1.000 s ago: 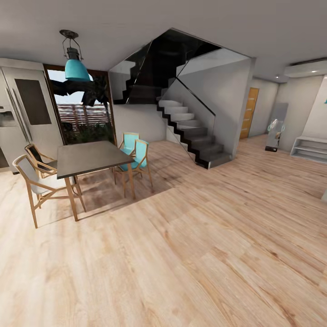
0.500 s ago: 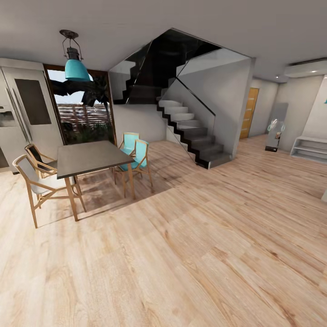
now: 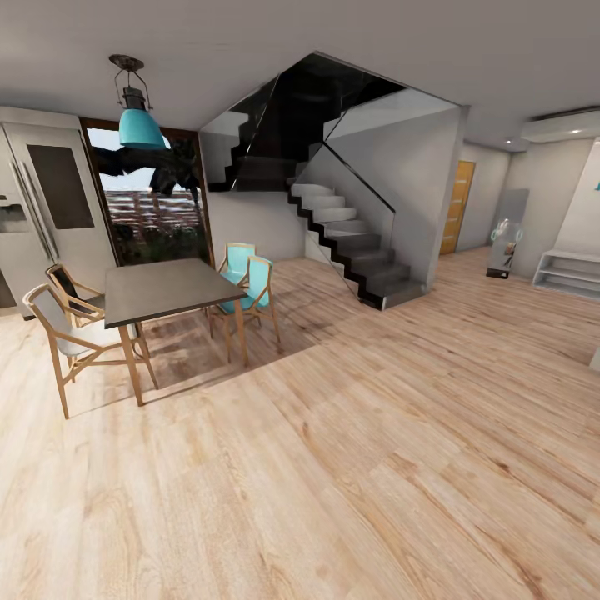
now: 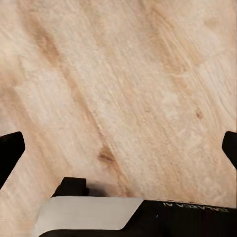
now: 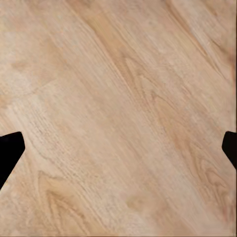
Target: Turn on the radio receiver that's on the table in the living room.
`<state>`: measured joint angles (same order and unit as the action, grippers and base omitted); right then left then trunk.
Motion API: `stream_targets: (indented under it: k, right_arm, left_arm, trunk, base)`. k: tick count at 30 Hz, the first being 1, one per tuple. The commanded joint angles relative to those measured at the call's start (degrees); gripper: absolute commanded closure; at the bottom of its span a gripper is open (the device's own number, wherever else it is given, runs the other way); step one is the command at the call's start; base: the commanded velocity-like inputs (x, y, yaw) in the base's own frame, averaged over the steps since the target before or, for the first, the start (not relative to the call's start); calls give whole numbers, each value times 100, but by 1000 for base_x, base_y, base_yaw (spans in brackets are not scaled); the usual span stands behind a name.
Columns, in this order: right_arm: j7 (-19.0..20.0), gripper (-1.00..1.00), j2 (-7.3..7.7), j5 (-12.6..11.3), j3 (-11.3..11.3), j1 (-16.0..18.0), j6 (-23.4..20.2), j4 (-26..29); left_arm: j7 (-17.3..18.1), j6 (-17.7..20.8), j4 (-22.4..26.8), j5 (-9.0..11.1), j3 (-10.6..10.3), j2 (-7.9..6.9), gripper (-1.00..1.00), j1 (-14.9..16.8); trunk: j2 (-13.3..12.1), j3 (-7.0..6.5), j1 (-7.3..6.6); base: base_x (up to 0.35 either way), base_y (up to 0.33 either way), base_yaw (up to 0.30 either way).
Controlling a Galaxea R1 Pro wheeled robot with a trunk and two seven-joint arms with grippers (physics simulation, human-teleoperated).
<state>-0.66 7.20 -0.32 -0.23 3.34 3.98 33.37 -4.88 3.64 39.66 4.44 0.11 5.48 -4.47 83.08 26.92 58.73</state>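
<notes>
From the head view you look across a wide light wood floor [image 3: 358, 467]. At the left stands a dark square dining table [image 3: 167, 287] on wooden legs, not the long grey one of your task. 2 wooden chairs with pale seats [image 3: 62, 333] sit on its near left side, and 2 turquoise chairs [image 3: 248, 283] sit at its far right corner. A turquoise pendant lamp [image 3: 138, 125] hangs above it, in front of a tall window [image 3: 154, 200] with plants outside. A large grey fridge [image 3: 46, 208] stands against the left wall. A staircase [image 3: 350, 242] with dark edges and a glass rail climbs at the centre. To the right you see an orange-brown door [image 3: 458, 208], a low white shelf [image 3: 571, 275] and a lowered ceiling section with a spotlight. The radio receiver is nowhere among these things, so you cannot place it from here.

In the left wrist view the left tool [image 4: 118, 148] hangs over the wood floor, its 2 dark fingertips [image 4: 10, 153] wide apart at opposite edges with nothing between them. Part of the robot's white and black body [image 4: 94, 215] lies below.

In the right wrist view the right tool [image 5: 118, 148] is likewise spread wide over bare floor, gripping nothing.
</notes>
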Motion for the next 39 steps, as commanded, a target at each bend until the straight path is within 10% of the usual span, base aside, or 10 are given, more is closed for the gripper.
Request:
stream_targets:
  k: [1, 9, 17, 22, 39]
  right_arm:
    - [0, -100, 28, 13, 4, 35, -16, 171]
    - [21, -100, 44, 98, 50, 880, -1158, 505]
    - [12, -100, 32, 284, 698, 974, -999, 368]
    - [-35, -100, 21, 319, 1082, 975, -502, 52]
    - [-39, -100, 18, 288, 1032, 975, -420, 20]
  left_arm:
    - [-62, 80, 284, 6, 3, -19, -100, -2]
    - [-241, 398, 998, 7, 142, -76, -100, 335]
    - [-198, 508, 970, 32, 1038, -209, -100, 450]
    - [-157, 501, 965, 23, 1092, -226, -100, 448]
    - [-158, 48, 680, -2, 1063, -189, -100, 453]
  trunk:
    - [0, 1, 0]
    - [0, 1, 0]
    - [0, 1, 0]
    - [0, 1, 0]
    - [0, 1, 0]
  base:
    - [0, 0, 0]
    - [0, 0, 0]
    - [0, 0, -34]
    - [0, 0, -242]
    - [0, 0, -277]
